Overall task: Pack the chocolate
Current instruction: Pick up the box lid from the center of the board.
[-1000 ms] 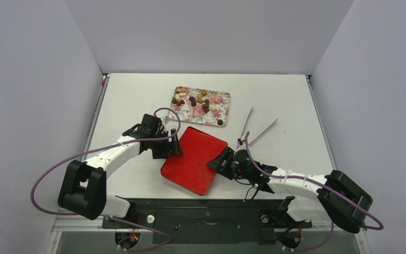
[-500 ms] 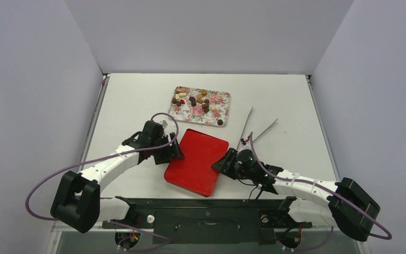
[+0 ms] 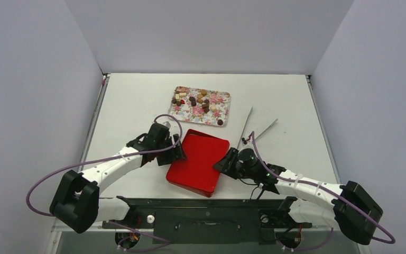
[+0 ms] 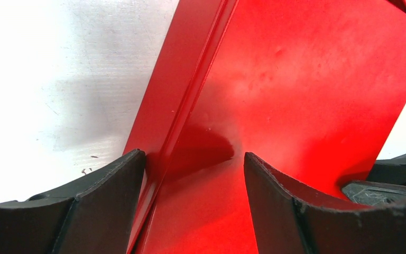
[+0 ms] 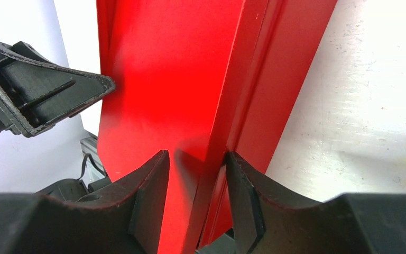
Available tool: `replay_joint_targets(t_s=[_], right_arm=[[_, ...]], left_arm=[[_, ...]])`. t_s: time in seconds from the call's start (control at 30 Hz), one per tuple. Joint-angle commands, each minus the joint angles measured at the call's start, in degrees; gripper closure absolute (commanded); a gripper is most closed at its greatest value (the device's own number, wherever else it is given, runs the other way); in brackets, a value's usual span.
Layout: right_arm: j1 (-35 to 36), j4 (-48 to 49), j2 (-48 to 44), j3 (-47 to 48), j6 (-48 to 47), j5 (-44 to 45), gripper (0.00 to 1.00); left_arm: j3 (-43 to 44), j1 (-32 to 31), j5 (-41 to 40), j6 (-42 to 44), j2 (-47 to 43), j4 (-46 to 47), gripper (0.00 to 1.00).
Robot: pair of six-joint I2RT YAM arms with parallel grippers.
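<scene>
Chocolate [image 3: 194, 99] on floral tray [image 3: 223, 103]; matte white table [image 3: 132, 100], plain walls [image 3: 206, 32]. Right gripper [image 3: 223, 160] clamps glossy red box [image 3: 198, 161]; left gripper [image 3: 175, 153] straddles its edge.

A white bench [image 3: 132, 95] lay boxed in by plain, pale lavender-grey walls [image 3: 206, 32] at 9, 12 and 3 o'clock. A dark metal rail [image 3: 211, 218] ran along its 6 o'clock edge. The light was even, casting soft shadows.

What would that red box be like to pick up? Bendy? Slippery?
Probably stiff: the box shows flat faces and crisp folded edges. Likely slippery, since its top is glossy. Flat and low, it should slide rather than tip.
</scene>
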Motion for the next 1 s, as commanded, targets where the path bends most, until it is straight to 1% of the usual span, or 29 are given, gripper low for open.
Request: replay_joint_targets(t_s=[0.0, 0.13, 0.23, 0.27, 0.3, 0.43, 0.53, 0.63, 0.9, 0.97], right_arm=[[0.4, 14.8, 3.2, 3.3, 3.4, -5.2, 0.62], [0.3, 20.8, 6.6, 2.6, 6.1, -6.7, 0.71], [0.2, 21.6, 6.3, 2.2, 6.8, -7.5, 0.72], [0.2, 20.9, 5.9, 2.3, 6.6, -7.6, 0.70], [-0.2, 19.1, 5.0, 2.4, 6.2, -7.6, 0.65], [-2.3, 13.9, 2.0, 2.6, 4.6, -8.4, 0.55], [-3.4, 11.3, 0.6, 3.3, 3.8, -9.6, 0.54], [-3.6, 10.0, -0.3, 3.9, 3.8, -10.3, 0.54], [-3.6, 12.4, 0.6, 4.0, 5.9, -12.2, 0.55], [-3.6, 14.3, 1.8, 3.6, 6.7, -12.4, 0.57]], left_arm=[[0.1, -2.3, 5.1, -3.5, -0.7, 4.6, 0.35], [-0.1, -2.6, 4.9, -3.7, -1.2, 4.4, 0.35], [-0.1, -2.7, 4.1, -3.9, -1.3, 3.9, 0.35], [-0.1, -2.7, 3.3, -4.1, -1.4, 3.8, 0.35], [-0.1, -2.7, 2.8, -4.4, -1.4, 3.2, 0.35], [0.1, -2.7, -1.1, -5.4, -2.3, 1.1, 0.35], [0.4, -2.8, -3.3, -5.9, -3.1, 0.2, 0.35], [0.7, -2.8, -3.8, -6.2, -3.3, -0.3, 0.35], [-0.2, -2.8, -3.5, -7.0, -3.4, 0.6, 0.35], [-0.7, -2.8, -3.0, -7.4, -3.5, 1.3, 0.35]])
